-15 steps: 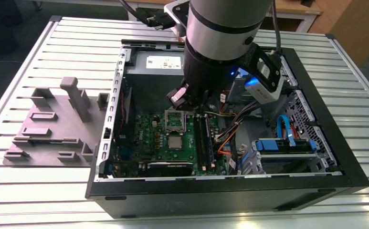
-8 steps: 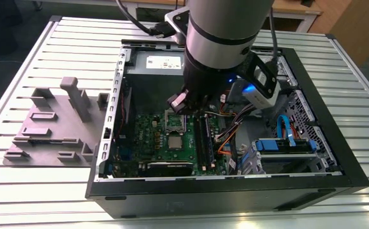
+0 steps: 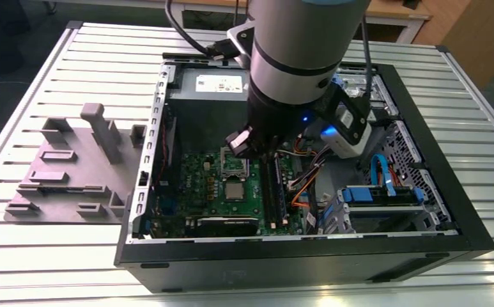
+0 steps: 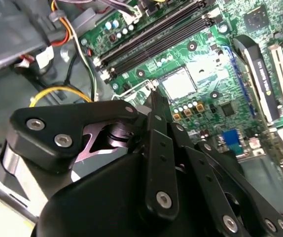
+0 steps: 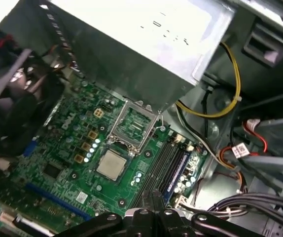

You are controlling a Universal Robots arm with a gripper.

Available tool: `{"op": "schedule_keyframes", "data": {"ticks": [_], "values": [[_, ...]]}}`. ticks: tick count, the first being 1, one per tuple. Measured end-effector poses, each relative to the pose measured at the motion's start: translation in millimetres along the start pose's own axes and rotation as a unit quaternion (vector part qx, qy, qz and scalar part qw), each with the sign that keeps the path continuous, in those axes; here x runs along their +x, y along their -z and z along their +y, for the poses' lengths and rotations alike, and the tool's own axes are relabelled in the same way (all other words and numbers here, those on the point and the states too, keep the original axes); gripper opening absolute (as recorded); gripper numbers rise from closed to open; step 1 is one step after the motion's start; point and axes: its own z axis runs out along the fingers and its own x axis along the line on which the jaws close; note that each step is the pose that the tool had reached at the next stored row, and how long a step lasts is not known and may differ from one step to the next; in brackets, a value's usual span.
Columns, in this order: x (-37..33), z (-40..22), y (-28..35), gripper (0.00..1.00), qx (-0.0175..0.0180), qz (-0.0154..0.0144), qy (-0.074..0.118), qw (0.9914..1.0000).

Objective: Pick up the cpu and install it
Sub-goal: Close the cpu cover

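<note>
On the slatted counter point(image 3: 42, 268), read from the exterior view's left to its right:

- A grey plastic fixture point(image 3: 68, 169) with upright blocks stands well apart from the work, just outside the open computer case point(image 3: 315, 256).
- Inside the case, the green motherboard point(image 3: 200, 192) lies flat against the side nearest the fixture, with a grey metal power supply point(image 3: 208, 83) at its far end.
- The socket's open load plate, a square metal frame with a dark centre, sits on the board with nothing in it.
- The cpu point(image 3: 234, 190) lies flat in the socket just beside the load plate, silvery top up. The first wrist view shows the cpu point(image 5: 111, 164) close to the load plate but outside its frame.
- The arm point(image 3: 294, 57) reaches down into the case over the memory slots point(image 3: 271, 192).
- The jaws are pressed together and grip nothing. They hang above the board, apart from the cpu.
- Orange cables point(image 3: 307, 182) run past the slots.
- A blue drive bracket point(image 3: 383, 195) sits at the far right.
</note>
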Motion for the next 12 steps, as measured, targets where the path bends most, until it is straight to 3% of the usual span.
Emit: {"op": "schedule_keyframes", "data": {"ticks": [2, 7, 12], "values": [[0.1, -0.2, -1.9, 0.10, 0.0010, -0.0016, -0.011, 0.99994], [0.4, 0.1, -10.5, 0.10, -0.0007, -0.0040, -0.018, 0.99984], [-5.2, 10.6, -21.4, 0.10, -0.0002, -0.0040, -0.019, 0.99981]]}}
